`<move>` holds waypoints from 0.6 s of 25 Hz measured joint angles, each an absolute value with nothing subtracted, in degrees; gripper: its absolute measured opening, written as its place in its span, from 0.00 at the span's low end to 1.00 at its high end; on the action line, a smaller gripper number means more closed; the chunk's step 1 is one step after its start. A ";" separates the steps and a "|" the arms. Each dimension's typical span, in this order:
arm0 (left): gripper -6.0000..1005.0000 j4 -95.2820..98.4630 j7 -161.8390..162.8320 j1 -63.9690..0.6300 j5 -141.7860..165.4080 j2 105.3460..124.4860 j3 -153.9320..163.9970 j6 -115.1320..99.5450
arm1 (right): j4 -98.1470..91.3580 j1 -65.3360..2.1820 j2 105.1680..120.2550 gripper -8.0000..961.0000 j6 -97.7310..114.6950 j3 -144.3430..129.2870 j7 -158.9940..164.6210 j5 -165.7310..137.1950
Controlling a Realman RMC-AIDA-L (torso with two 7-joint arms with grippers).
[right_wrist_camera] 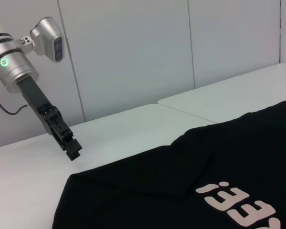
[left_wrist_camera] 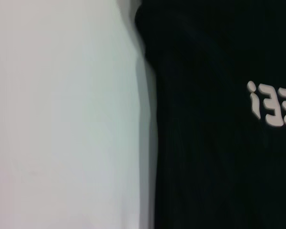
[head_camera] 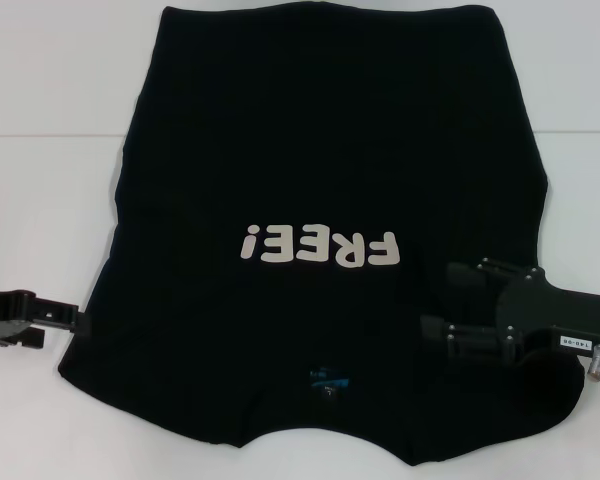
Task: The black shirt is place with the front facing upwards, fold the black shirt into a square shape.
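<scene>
Black shirt spread face-up on the white desk, sleeves already folded in, one gripper at each side.

The desk [head_camera: 40, 80] is covered across its middle by the black shirt [head_camera: 330, 150], whose far hem and near collar edge are visible in the head view; the pale "FREE!" lettering [head_camera: 320, 246] and small blue neck label [head_camera: 332, 381] are seen near the collar. The right gripper [head_camera: 435, 300] is held over the shirt's right shoulder, fingers spread apart and empty. The left gripper [head_camera: 75, 320] is seen just beside the shirt's left edge; its fingers appear closed together in the right wrist view, with nothing visibly held.
</scene>
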State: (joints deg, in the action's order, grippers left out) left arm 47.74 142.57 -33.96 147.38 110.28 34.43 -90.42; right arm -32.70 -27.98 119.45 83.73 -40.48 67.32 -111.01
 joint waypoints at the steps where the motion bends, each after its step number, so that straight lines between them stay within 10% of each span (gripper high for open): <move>1: 0.82 47.44 142.82 -34.32 147.83 110.23 34.42 -90.46 | -32.69 -28.01 119.46 0.93 83.73 -40.52 67.46 -111.01; 15: 0.82 42.58 145.39 -35.51 149.96 109.64 34.67 -88.84 | -32.60 -27.69 119.32 0.93 84.23 -40.61 68.04 -110.94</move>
